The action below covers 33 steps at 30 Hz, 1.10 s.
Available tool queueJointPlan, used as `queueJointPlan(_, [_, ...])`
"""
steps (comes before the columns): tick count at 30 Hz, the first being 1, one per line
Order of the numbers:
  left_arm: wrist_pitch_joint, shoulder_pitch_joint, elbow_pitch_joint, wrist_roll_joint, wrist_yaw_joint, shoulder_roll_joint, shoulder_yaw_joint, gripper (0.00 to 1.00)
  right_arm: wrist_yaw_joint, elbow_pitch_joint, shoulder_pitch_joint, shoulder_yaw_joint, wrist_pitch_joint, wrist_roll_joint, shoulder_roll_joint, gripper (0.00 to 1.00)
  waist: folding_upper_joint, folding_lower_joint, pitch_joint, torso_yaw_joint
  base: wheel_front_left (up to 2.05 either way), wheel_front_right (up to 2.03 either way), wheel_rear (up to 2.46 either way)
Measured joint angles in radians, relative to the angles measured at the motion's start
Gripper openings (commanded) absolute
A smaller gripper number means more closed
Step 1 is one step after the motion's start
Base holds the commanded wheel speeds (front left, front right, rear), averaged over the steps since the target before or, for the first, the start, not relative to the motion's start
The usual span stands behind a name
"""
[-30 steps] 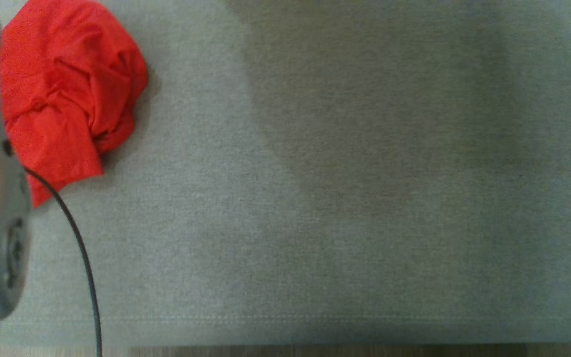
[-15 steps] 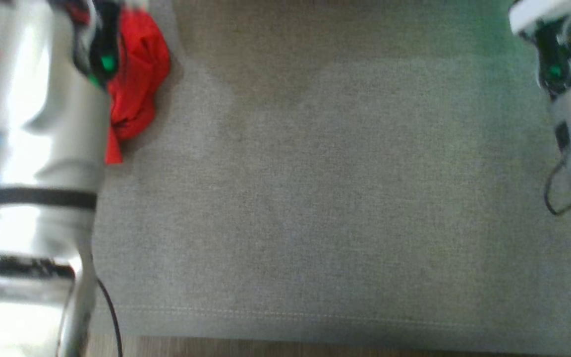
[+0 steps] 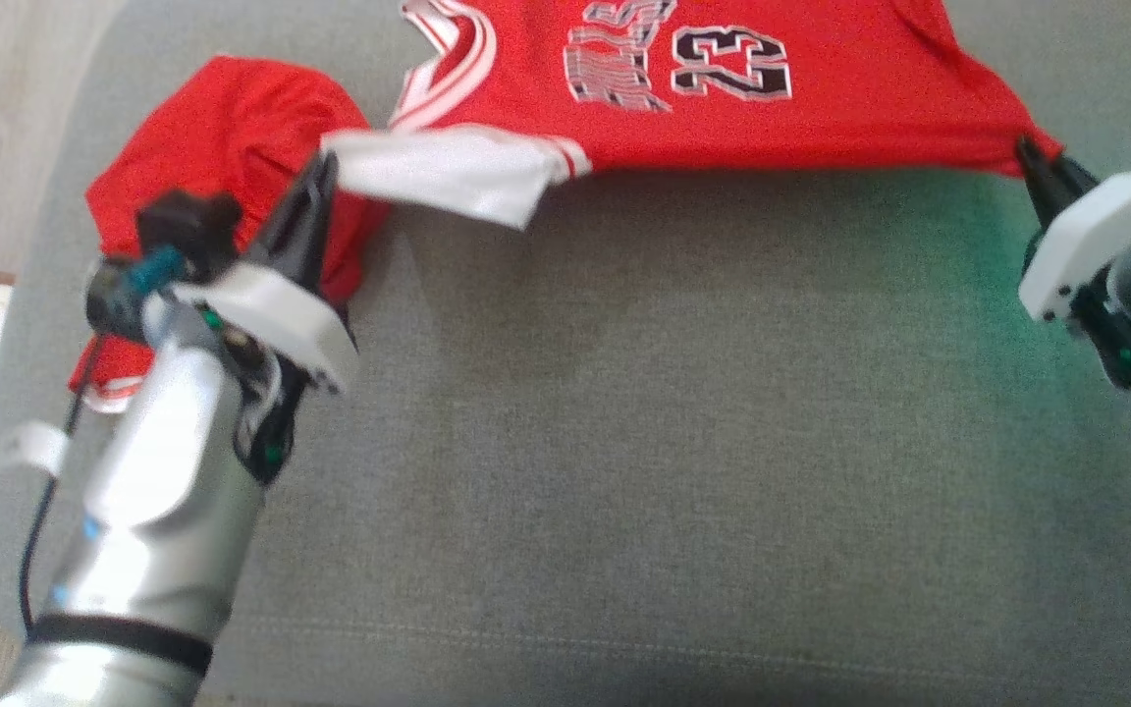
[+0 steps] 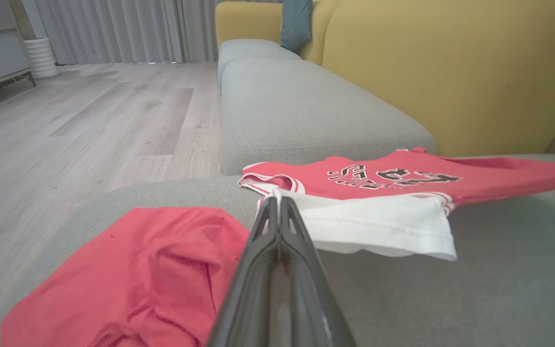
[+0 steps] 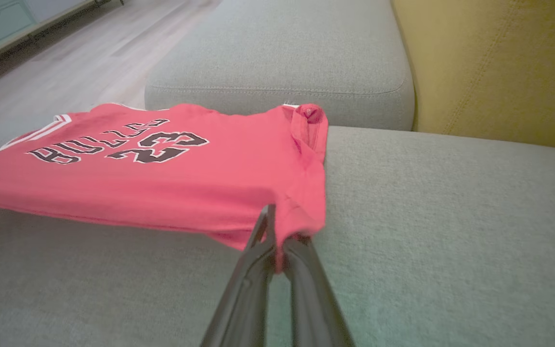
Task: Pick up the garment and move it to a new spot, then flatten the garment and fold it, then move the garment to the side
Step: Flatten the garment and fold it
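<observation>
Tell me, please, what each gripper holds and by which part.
Both hold the red jersey: left gripper by its white sleeve, right gripper by a red corner.

Two red garments: jersey at twelve o'clock, crumpled one at ten. Two grippers: left gripper at ten, right gripper at two. One teal pillow.

Home living room: sofa, curtains

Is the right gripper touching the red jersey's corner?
Touching. The right wrist view shows the right gripper pinched shut on the red jersey at its corner.
</observation>
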Motion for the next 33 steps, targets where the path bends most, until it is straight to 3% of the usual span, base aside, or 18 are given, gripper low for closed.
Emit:
queueJointPlan(8, [0.047, 0.148, -0.095, -0.013, -0.008, 0.043, -0.101, 0.00, 0.000, 0.003, 0.082, 0.093, 0.032, 0.020, -0.075, 0.00, 0.0000, 0.0000, -0.077, 0.011, 0.00, 0.00, 0.00])
queueJointPlan(15, [0.133, 0.259, -0.221, -0.051, -0.008, 0.118, -0.190, 0.00, 0.000, -0.015, 0.126, 0.170, 0.070, 0.035, -0.113, 0.00, 0.0000, 0.0000, -0.121, 0.008, 0.00, 0.00, 0.00])
queueJointPlan(24, [0.264, 0.397, -0.387, -0.136, -0.008, 0.234, -0.272, 0.00, 0.000, -0.160, 0.233, 0.287, 0.177, 0.134, -0.202, 0.00, 0.0000, -0.0001, -0.178, -0.012, 0.00, 0.00, 0.00])
queueJointPlan(33, [0.381, 0.531, -0.558, -0.204, -0.006, 0.340, -0.294, 0.00, 0.000, -0.332, 0.310, 0.396, 0.278, 0.192, -0.324, 0.00, 0.0000, -0.0001, -0.229, -0.034, 0.00, 0.00, 0.00])
